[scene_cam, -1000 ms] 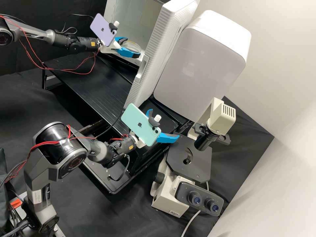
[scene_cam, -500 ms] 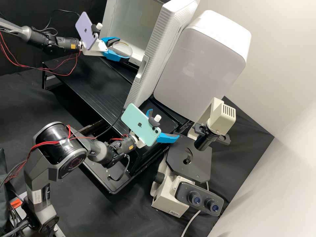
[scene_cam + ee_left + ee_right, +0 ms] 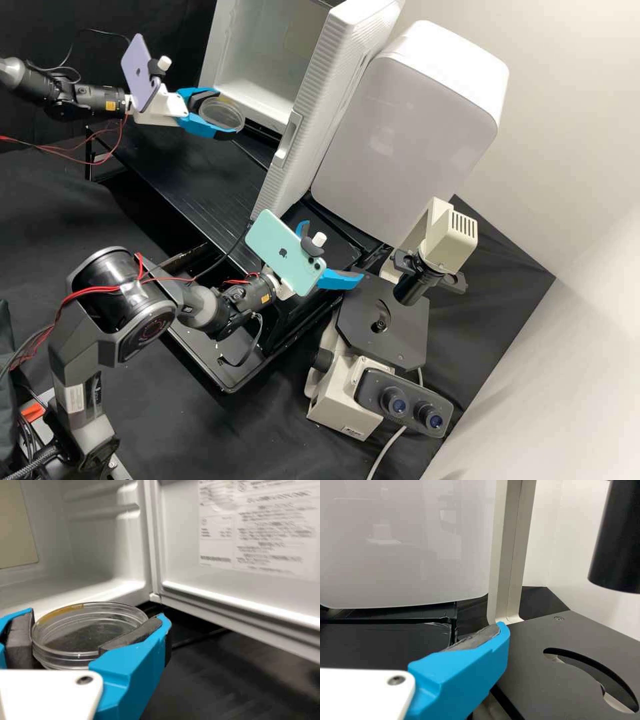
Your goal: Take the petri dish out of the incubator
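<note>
High view, 10 o'clock: note left gripper (image 3: 215, 117) clamped on a clear petri dish (image 3: 225, 113), one dark pad (image 3: 131, 636) pressed to each side of the rim. Find dish level, held in the air above the black slatted shelf (image 3: 200, 180), just outside the incubator (image 3: 257, 57), at 8 o'clock from its open chamber. See door (image 3: 327, 107) swung open, ribbed edge toward the camera, at 3 o'clock of the chamber.

Left wrist view: see white chamber floor (image 3: 65, 592) and walls beyond the dish, with the door's inner face and printed label (image 3: 260, 525) alongside. Note yellowish tint along the dish's far rim; contents too faint to tell. Note purple phone (image 3: 139, 72) mounted on that wrist.

Centre of high view: find right gripper (image 3: 333, 263) with fingers apart and nothing between them, hanging at 10 o'clock from the microscope stage (image 3: 383, 327), just off its edge.

Right wrist view: see one blue finger (image 3: 470, 670) just beside the black stage plate with its slot, and the dark condenser barrel (image 3: 408, 288) above the stage. Note mint-green phone (image 3: 285, 252) on that wrist.

Log inverted microscope (image 3: 340, 393) at 5 o'clock of the frame, eyepieces (image 3: 413, 408) toward the camera. Log second white housing (image 3: 413, 120) at 3 o'clock of the door.
</note>
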Motion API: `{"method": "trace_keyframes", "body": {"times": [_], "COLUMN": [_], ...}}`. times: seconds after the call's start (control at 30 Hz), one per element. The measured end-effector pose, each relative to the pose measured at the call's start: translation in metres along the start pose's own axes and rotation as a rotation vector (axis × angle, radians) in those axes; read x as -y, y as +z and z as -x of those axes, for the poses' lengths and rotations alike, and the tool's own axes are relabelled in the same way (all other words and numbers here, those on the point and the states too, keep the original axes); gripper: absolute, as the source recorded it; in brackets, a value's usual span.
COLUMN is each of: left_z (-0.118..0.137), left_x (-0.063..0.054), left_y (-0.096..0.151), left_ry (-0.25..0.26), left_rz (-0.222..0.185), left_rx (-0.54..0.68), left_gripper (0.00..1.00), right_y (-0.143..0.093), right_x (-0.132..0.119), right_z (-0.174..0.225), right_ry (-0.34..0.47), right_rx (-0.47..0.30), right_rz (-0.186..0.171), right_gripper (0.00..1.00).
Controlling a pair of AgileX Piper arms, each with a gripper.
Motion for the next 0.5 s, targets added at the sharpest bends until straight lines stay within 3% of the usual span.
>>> {"method": "trace_keyframes", "body": {"times": [0.37,0.5], "left_z": [0.039,0.045], "left_x": [0.024,0.034], "left_y": [0.006,0.008], "left_ry": [-0.013,-0.018], "left_rz": [-0.007,0.013], "left_rx": [0.028,0.022], "left_gripper": [0.0,0.0], "right_y": [0.0,0.0], "right_x": [0.0,0.0], "right_z": [0.0,0.0], "right_ry": [0.0,0.0], "right_rx": [0.0,0.0], "right_rz": [0.0,0.0], "right_gripper": [1.0,1.0]}}
